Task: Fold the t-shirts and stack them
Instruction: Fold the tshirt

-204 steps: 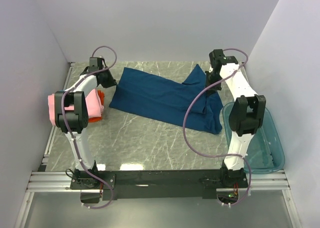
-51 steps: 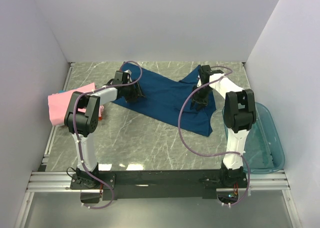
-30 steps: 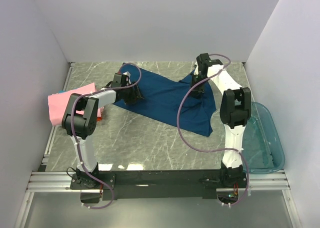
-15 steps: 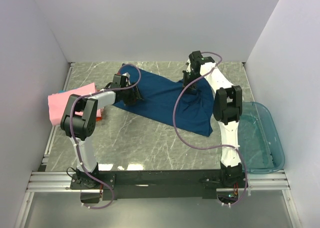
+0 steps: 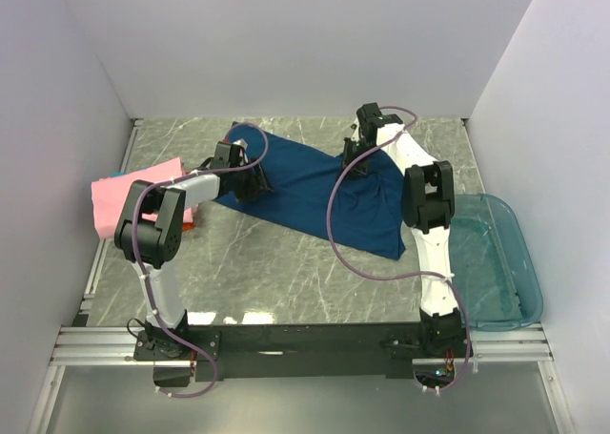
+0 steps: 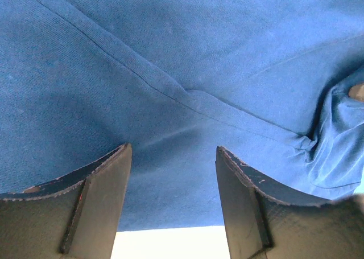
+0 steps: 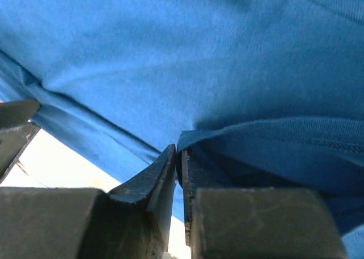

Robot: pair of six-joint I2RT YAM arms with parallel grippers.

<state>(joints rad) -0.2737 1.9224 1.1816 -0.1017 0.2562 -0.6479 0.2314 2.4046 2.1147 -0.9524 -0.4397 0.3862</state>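
Navy-blue t-shirt (image 5: 315, 191) lay spread mid-frame in the top view, right gripper (image 7: 177, 151) pinched nearly shut on a fold at its upper-right edge, presumably to fold it over, left gripper (image 6: 173, 147) open above its left end.

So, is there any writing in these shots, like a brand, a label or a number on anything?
None: no word, label, brand, number or sign can be read in any view.
The navy t-shirt, the pink t-shirt and the teal tub all show plain surfaces, with no print or tag in sight.
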